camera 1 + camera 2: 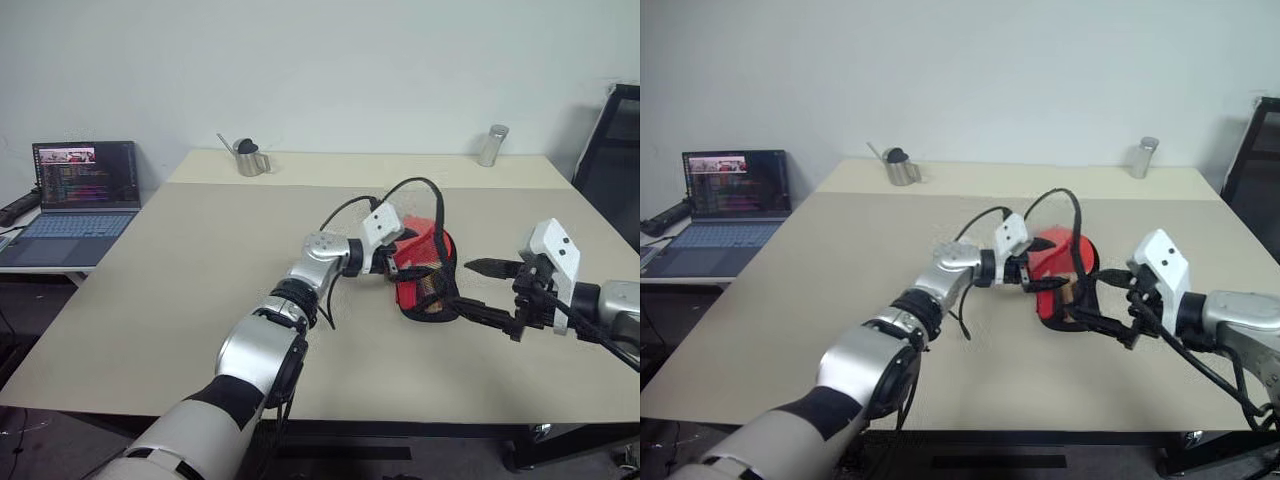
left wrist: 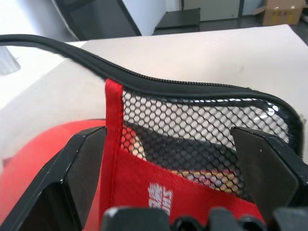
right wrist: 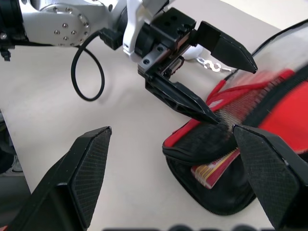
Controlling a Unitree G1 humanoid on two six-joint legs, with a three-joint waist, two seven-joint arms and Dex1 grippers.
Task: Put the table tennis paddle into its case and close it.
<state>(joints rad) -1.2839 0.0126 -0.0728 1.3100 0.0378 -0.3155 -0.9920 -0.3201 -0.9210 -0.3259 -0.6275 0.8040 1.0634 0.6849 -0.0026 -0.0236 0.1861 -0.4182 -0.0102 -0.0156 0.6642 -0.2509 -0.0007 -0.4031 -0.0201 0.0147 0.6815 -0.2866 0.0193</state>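
So the paddle (image 3: pixel 214 172) is already sitting inside the case (image 1: pixel 425 272) — you can see its striped handle end poking toward the open mouth. The case is out in the middle of the table (image 1: pixel 200 270), rim unzipped. Left gripper (image 3: pixel 211 79) has its jaws spread wide around the case's red-and-mesh side, not pinching yet. Right gripper (image 1: pixel 485 290) hangs just beside the case's open end, jaws spread too. I'd say pin the fabric first, then go for the zipper pull — the white charm (image 3: pixel 211 65) marks it.

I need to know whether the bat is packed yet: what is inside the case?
The striped handle of the table tennis paddle shows inside the unzipped case; its blade shows too.
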